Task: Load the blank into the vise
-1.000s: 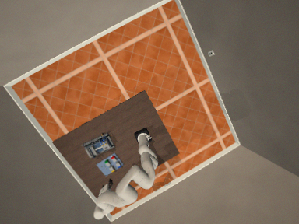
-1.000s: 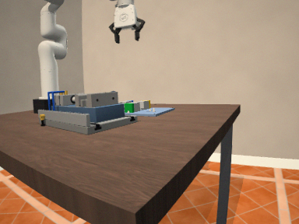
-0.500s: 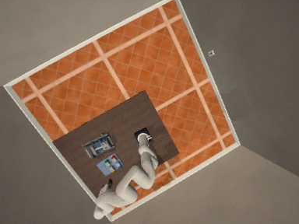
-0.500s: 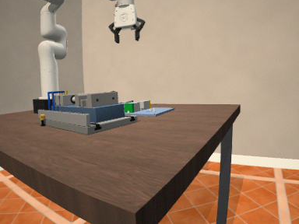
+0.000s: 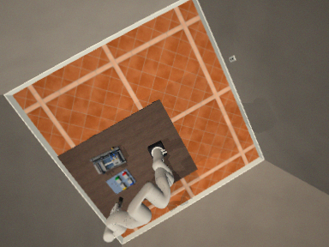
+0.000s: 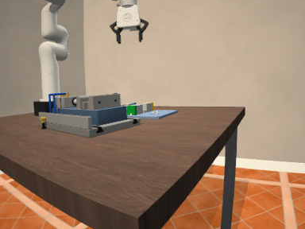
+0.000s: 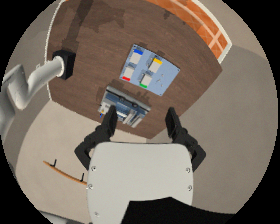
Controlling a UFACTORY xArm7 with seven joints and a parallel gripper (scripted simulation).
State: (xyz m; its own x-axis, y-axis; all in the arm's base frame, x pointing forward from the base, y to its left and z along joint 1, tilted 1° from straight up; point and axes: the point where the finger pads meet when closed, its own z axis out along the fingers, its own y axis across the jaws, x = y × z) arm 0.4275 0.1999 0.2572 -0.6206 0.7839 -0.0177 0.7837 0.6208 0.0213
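Observation:
The blank with the yellow end (image 5: 122, 185) (image 7: 154, 66) lies on the light blue infeed plate (image 5: 112, 186) (image 6: 159, 114) (image 7: 167, 77), its yellow end pointing away from the vise. In line with it, nearer the vise, lies the green-ended blank (image 6: 132, 110) (image 7: 146, 78). The blue-ended blank (image 7: 135, 57) and the red-ended blank (image 7: 129, 72) lie in the row beside them. The vise (image 5: 110, 159) (image 6: 107, 115) (image 7: 124, 105) stands beside the plate; no blank is visible in it, and its rod and bars are not clear. My gripper (image 6: 129, 41) (image 7: 142, 112) is open and empty, high above the table.
Blue hoses (image 6: 51, 100) stand at one end of the vise. Small pale pins (image 6: 155, 112) (image 7: 160, 80) stand on the infeed plate's bare side. The arm's black base (image 6: 40, 107) (image 7: 68, 64) stands on the brown table (image 6: 171, 155), away from plate and vise.

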